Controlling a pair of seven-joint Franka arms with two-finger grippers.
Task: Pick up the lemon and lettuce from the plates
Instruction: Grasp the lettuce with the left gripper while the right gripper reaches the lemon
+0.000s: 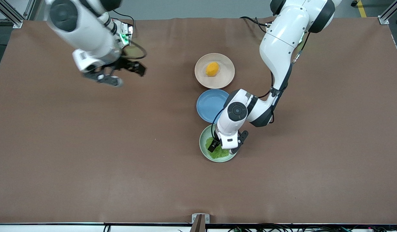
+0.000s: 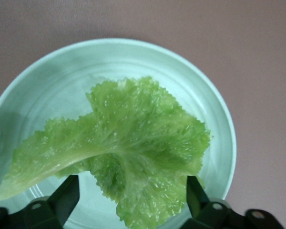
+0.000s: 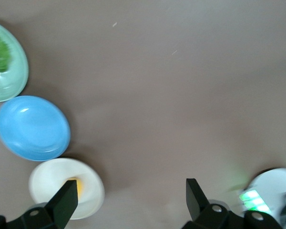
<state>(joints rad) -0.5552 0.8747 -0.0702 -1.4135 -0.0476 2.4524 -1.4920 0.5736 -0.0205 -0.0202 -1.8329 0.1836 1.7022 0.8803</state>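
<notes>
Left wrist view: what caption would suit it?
Open left gripper poised over a lettuce leaf on a mint green plate.

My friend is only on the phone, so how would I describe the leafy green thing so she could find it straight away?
Three plates sit in a row mid-table; take the mint green plate, the one nearest the front camera. The lettuce lies in it, under the open left gripper. It is one crinkled green leaf with a paler rib, unlike the smooth yellow-orange lemon on the cream plate.

White rounded arm shells — black joints, cables.
</notes>
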